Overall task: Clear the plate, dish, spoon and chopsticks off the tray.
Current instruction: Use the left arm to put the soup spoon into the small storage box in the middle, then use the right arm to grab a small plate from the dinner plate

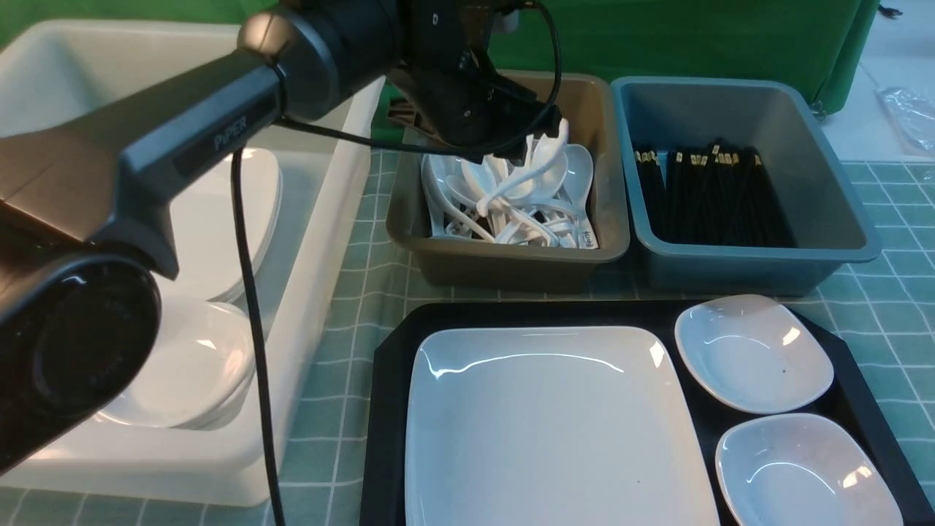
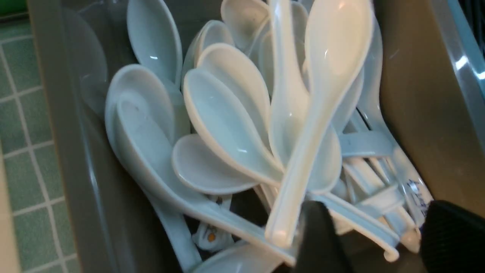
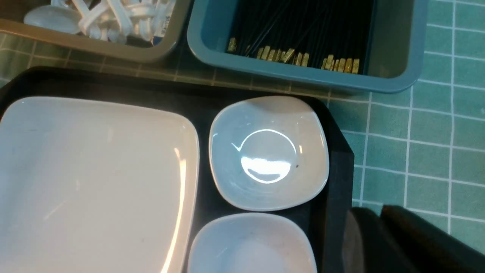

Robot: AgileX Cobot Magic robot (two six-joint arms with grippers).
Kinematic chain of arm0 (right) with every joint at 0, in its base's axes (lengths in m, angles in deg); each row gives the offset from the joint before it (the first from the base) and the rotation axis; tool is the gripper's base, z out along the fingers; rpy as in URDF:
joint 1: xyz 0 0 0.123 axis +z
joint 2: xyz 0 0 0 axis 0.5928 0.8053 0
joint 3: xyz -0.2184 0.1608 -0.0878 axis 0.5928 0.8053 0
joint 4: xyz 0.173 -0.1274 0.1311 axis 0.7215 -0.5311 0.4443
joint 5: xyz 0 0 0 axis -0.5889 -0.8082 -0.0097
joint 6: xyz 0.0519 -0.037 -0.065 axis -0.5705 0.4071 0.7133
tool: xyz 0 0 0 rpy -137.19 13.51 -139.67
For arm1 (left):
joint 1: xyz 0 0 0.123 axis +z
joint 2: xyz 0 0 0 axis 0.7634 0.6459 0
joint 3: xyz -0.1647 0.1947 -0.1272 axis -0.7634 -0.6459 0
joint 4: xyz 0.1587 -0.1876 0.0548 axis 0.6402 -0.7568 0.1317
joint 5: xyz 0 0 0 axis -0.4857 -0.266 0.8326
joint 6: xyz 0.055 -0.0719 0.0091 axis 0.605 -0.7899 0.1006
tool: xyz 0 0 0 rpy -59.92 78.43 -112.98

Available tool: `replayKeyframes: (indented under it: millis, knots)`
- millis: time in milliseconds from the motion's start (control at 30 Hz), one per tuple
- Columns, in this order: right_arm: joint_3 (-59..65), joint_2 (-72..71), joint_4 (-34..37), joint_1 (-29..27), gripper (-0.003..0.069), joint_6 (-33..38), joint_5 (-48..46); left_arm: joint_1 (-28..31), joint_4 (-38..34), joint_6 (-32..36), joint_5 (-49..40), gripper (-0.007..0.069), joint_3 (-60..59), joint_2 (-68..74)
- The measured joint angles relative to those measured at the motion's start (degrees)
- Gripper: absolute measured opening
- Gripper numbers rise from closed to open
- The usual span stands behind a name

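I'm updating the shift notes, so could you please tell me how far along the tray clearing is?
Done: chopsticks lie in the blue-grey bin, none seen on the tray. In hand: the left gripper hangs open over the grey-brown bin, a spoon propped on the pile by its fingers. Left: the plate and two small dishes sit on the tray.

A grey-brown bin and a blue-grey bin sit side by side on the green-checked bench; a big white tub stands to their left.
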Motion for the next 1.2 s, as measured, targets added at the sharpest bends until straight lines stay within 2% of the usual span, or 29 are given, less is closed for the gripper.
replayKeyframes:
  millis: [33,67,167,200,333,400,500,533,600,733,800,833,900,1000,1200]
  knots:
    - [0.8,-0.1,1.1,0.0,0.0088,-0.1,-1.0,0.0,0.0,0.0,-3.8,0.0428,0.9,-0.6]
    - [1.3,-0.1,1.8,0.0,0.0089,-0.1,-1.6,0.0,0.0,0.0,-5.8,0.0435,1.3,-1.0]
    - [3.8,-0.1,4.6,0.1,0.0090,0.4,-3.2,0.0,0.0,1.3,-13.1,0.0382,1.8,-3.4]
    - [4.0,-0.1,4.7,0.1,0.0090,0.4,-3.3,0.0,0.0,1.5,-13.1,0.0374,1.9,-3.6]
    - [8.7,-0.1,6.0,2.7,0.0097,1.0,-3.7,0.0,-0.3,6.7,-19.6,0.0093,1.5,-7.6]
    - [10.6,-0.1,6.4,5.4,0.0107,1.2,-3.7,-0.1,-0.8,7.9,-19.9,0.0031,-0.3,-9.8]
    - [12.9,-0.1,6.5,8.6,0.0121,1.2,-3.5,-0.1,-2.0,8.5,-19.9,0.0013,-3.3,-12.3]
    - [14.9,-0.1,6.6,11.5,0.0150,1.2,-2.1,-0.1,-2.8,8.8,-20.0,0.0008,-7.2,-14.4]
    - [17.0,-0.1,6.7,13.5,0.0190,1.4,-0.1,-0.1,-3.2,8.8,-20.1,0.0006,-11.8,-16.7]
    - [22.0,0.1,5.8,19.4,0.0325,3.2,5.3,-0.2,-3.4,8.8,-20.1,0.0006,-21.5,-21.4]
    - [24.8,1.2,2.8,23.5,0.0393,3.1,7.8,-0.2,-3.6,8.8,-19.0,0.0006,-27.0,-24.7]
    - [25.0,1.3,2.4,23.8,0.0405,2.8,8.0,-0.2,-3.6,8.8,-18.9,0.0006,-28.1,-25.0]
    - [27.4,3.1,-2.8,27.1,0.0458,0.6,10.0,-0.2,-3.8,8.8,-16.7,0.0006,-33.3,-28.8]
    - [29.5,6.4,-8.8,30.3,0.0502,-3.5,13.0,-0.2,-3.8,8.1,-15.1,0.0007,-39.2,-33.5]
    - [30.2,14.0,-12.4,31.3,0.0517,-6.9,17.2,0.6,-2.9,5.5,-13.4,0.0008,-45.8,-41.4]
